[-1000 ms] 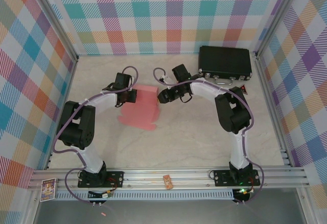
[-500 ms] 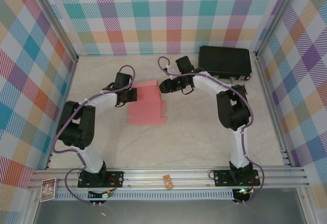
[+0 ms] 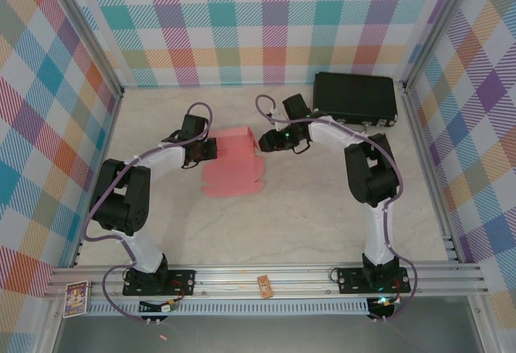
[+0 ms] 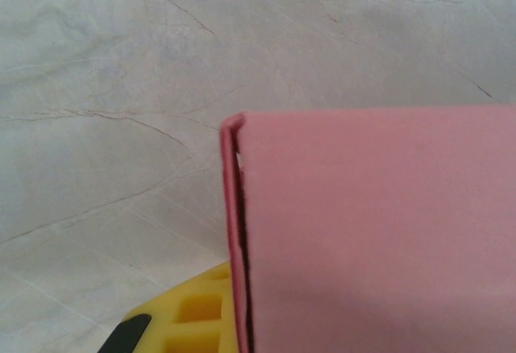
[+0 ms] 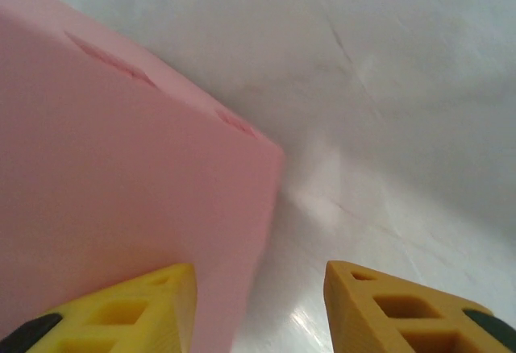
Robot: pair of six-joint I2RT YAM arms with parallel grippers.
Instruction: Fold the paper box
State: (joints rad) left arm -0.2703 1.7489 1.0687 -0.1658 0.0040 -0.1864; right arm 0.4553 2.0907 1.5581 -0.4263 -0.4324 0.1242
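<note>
The paper box [image 3: 234,166] lies left of centre on the table [image 3: 322,216], with bare marble open on its near side. The left gripper [image 3: 206,151] pinches the box's left edge in its jaws; one yellow finger [image 4: 189,321], cropped by the frame, sits under the doubled pink layers. The right gripper [image 3: 260,140] stands at the box's far right corner, jaws spread; whether a finger touches the pink is unclear. A black case [image 3: 355,99] sits well apart at back right.
</note>
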